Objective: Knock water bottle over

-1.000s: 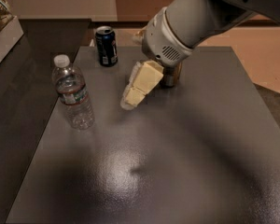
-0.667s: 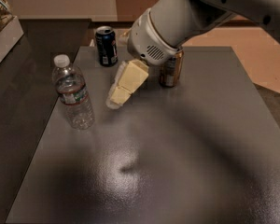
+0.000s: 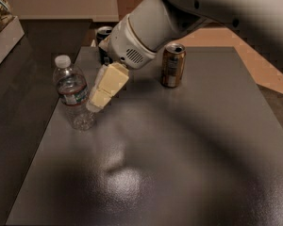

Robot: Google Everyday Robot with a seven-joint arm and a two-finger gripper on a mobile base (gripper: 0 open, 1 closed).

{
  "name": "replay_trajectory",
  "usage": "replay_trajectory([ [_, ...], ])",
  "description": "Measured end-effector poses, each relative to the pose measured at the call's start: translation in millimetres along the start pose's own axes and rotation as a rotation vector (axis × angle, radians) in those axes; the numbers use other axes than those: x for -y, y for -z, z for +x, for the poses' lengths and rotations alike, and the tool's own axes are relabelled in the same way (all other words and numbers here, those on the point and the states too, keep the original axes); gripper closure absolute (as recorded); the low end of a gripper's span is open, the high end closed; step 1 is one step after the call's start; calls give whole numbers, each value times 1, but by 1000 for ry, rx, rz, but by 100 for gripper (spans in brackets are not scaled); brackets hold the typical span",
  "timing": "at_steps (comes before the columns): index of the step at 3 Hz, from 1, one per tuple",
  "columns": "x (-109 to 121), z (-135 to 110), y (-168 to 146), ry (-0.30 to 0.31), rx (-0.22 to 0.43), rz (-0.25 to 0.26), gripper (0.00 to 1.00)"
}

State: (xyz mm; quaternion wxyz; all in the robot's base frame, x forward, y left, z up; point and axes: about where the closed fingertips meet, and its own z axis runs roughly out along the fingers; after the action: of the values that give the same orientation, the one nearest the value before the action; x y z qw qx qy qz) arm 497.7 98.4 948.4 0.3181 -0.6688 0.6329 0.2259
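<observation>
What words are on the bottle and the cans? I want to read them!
On the bottle: label print, too blurred to read.
On the brown can: markings, too blurred to read.
On the dark can: mostly hidden behind the arm, nothing readable.
On the gripper, right by the bottle: no text.

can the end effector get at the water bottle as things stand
Probably yes. The end effector sits right beside the upright water bottle at label height, nothing between them; the brown can stands well off to the other side.
</observation>
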Motion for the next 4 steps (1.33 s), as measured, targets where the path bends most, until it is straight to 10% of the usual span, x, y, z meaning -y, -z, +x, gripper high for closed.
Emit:
replay_trajectory([
  [3,-28,-28,-36,45,59,-135,0],
  [4,-25,-32,-41,55,79,-146,18],
])
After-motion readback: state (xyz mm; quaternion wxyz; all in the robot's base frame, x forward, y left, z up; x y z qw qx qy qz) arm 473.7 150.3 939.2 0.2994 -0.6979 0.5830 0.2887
